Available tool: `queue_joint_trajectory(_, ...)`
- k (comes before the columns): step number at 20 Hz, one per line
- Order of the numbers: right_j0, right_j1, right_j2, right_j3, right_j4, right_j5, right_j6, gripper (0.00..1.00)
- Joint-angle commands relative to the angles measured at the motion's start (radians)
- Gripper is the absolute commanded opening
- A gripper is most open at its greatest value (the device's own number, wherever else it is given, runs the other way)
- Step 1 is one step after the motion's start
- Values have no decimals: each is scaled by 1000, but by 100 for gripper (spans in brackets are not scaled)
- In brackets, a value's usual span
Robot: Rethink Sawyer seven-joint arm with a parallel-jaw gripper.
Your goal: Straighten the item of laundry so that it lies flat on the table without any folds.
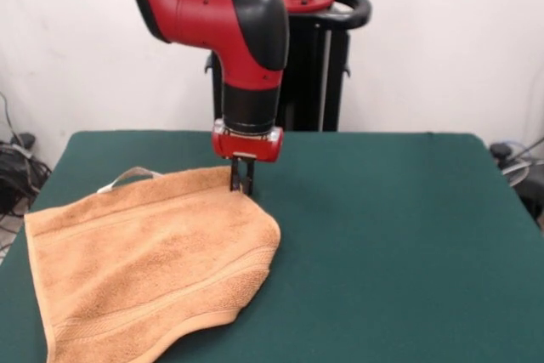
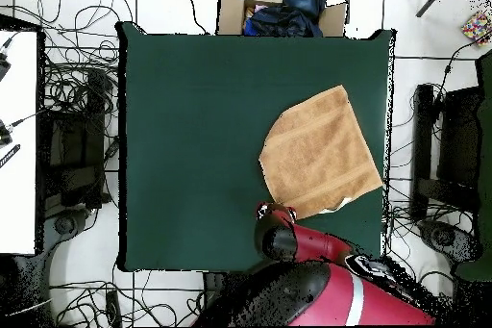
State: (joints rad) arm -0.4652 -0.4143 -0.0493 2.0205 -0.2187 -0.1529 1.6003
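The orange-tan towel lies on the green table at the picture's left in the front view, with its right side folded under into a rounded edge. Its white tag sticks out at the far edge. My gripper stands straight down at the towel's far right corner, its dark fingers close together and touching the cloth there. In the overhead view the towel sits at the table's right side, and the arm's red wrist covers the gripper at the towel's lower left corner.
The robot's black pedestal stands behind the table's far edge. A cardboard box of dark clothes sits past the table's top edge in the overhead view. Cables lie on the floor to both sides.
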Motion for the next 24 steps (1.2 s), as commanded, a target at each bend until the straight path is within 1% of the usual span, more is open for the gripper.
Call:
queue_joint_trajectory(1, -18, 35, 13, -98, 77, -34, 215, 0)
queue_joint_trajectory(4, -18, 5, 22, -82, 84, -14, 220, 0)
queue_joint_trajectory(8, -44, 4, 65, -99, 80, 7, 212, 0)
queue_joint_trajectory(12, -51, -21, 87, -84, 92, 44, 214, 0)
queue_joint_trajectory(17, -58, -22, 92, 27, 87, 2, 261, 0)
queue_joint_trajectory(21, -34, -58, 79, 112, 97, -18, 295, 0)
queue_joint_trajectory(24, -34, -48, 106, 151, 106, -31, 311, 0)
